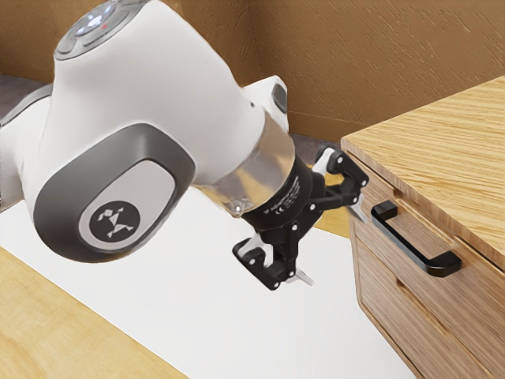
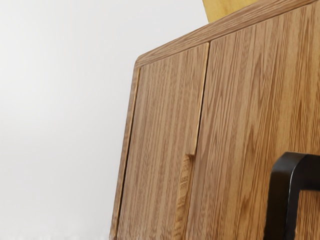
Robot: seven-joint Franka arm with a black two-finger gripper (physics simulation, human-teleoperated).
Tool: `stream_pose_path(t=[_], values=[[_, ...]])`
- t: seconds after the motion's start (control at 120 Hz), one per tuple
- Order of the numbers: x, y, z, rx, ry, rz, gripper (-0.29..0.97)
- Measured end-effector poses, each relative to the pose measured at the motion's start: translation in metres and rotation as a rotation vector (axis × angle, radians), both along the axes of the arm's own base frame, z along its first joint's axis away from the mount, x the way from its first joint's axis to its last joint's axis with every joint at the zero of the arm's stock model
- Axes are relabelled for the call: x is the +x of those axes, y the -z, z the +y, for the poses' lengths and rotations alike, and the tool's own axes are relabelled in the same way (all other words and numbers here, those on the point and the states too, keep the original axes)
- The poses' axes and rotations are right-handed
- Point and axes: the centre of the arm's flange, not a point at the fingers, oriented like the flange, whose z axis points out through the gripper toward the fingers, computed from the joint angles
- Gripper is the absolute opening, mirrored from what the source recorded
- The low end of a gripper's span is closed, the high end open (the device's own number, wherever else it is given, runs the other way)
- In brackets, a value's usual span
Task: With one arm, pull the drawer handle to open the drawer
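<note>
The drawer handle (image 1: pixel 416 243) is a matte black bar, a squared-off U with rounded corners. It's mounted across the front of the top drawer (image 1: pixel 380 241) in a light oak-looking cabinet (image 1: pixel 442 150) over at the exterior view's right. It stands a bit proud of the wood, so you can see a gap behind the bar. The grain on the front runs lengthwise, same direction as the handle. As far as I can see, that drawer front sits flush with the lower drawer (image 1: pixel 394 316), which only has a small wooden notch for a pull. From the wrist view you get one bent end of the black handle against the wood.

The gripper (image 1: pixel 331 245) is spread wide with nothing between its fingers, and it hangs just off the cabinet's front corner, to the exterior view's left of the handle. One of the fingertips (image 1: pixel 359 212) is right beside the edge of the drawer front, and I honestly can't tell if it touches. The other is lower down, over the white surface (image 1: pixel 181 316). Neither one is on the handle. The chunky white arm (image 1: pixel 142 118) comes in from the exterior view's left, with a brown wall (image 1: pixel 363 55) behind everything.
</note>
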Motion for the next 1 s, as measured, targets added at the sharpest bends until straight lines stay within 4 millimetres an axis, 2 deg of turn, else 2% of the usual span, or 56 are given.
stream_pose_path(t=[0.233, 0.517, 0.633, 0.717, 0.808, 1.0], values=[[0.005, -0.012, -0.022, -0.021, 0.034, -0.043, 0.65], [-0.002, -0.036, -0.029, -0.035, 0.039, -0.098, 0.65], [0.0, -0.037, -0.026, -0.038, 0.029, -0.1, 0.65], [-0.001, -0.028, -0.023, -0.025, 0.016, -0.088, 0.65], [0.006, -0.005, -0.013, -0.015, -0.006, -0.046, 0.64], [0.02, 0.011, -0.013, -0.026, -0.004, -0.021, 0.59]])
